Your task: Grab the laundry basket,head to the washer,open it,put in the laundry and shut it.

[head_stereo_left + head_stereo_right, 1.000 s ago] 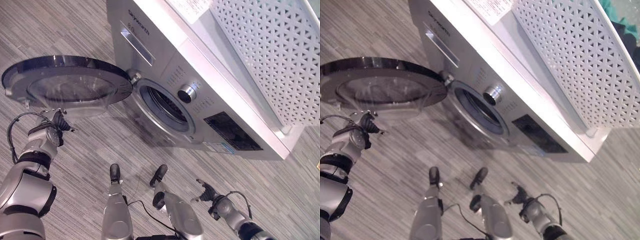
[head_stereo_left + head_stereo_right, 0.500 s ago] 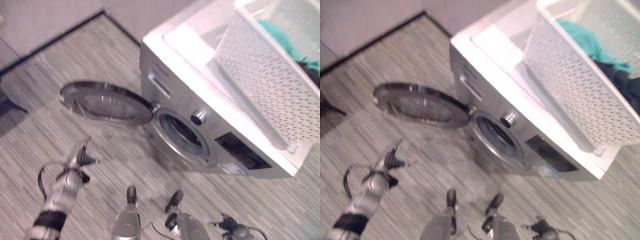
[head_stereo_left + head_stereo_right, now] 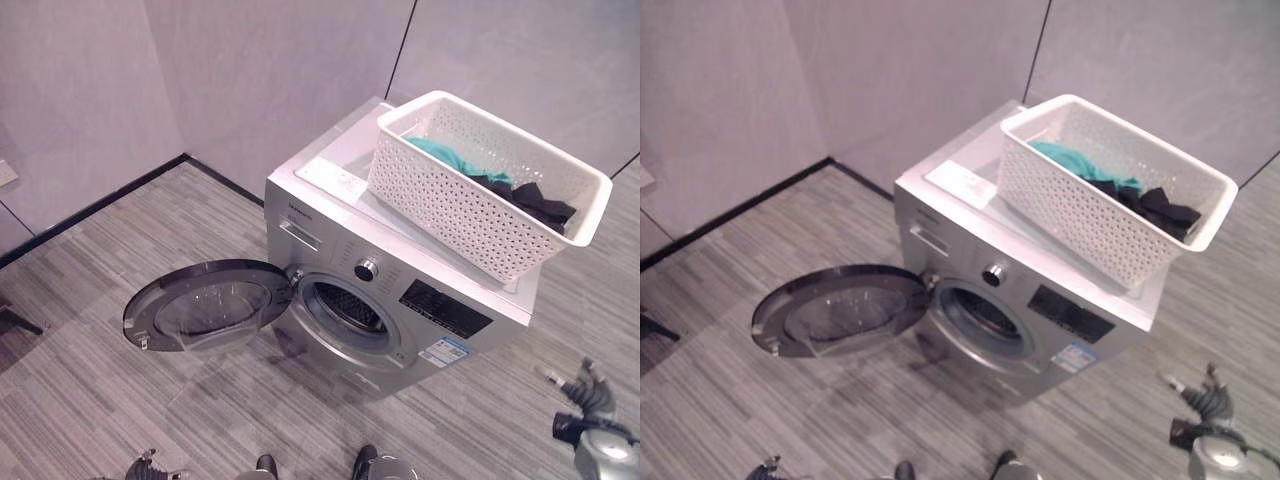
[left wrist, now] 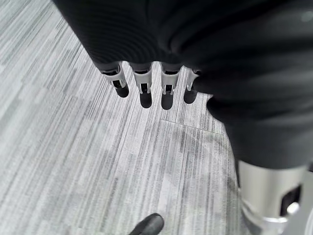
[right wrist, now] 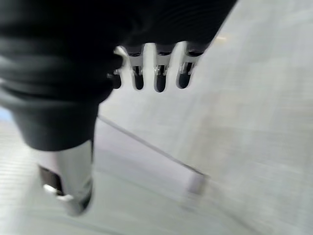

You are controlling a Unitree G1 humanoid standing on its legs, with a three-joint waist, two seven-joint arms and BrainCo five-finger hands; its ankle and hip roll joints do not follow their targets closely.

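A silver front-loading washer [image 3: 430, 310] stands against the wall. Its round door [image 3: 210, 305] is swung wide open to the left, showing the dark drum opening [image 3: 345, 308]. On top of the washer rests a white perforated laundry basket [image 3: 460, 200] holding a teal garment [image 3: 440, 152] and dark clothes [image 3: 535, 200]. My left hand [image 3: 148, 466] hangs low at the bottom left, well short of the door. Its fingers [image 4: 142, 88] are straight over bare floor and hold nothing. My right hand [image 3: 585, 385] hangs at the lower right, away from the washer, fingers [image 5: 159, 73] also straight and empty.
Grey panelled walls meet behind the washer, with a black skirting strip [image 3: 90, 210] along the left wall. Grey striped floor [image 3: 100, 390] spreads in front of and left of the washer. A dark object [image 3: 12, 322] pokes in at the left edge.
The camera has pulled back and up, so the whole washer and the basket's contents show now. My left hand has moved away from the door, and both hands sit at the bottom edges.
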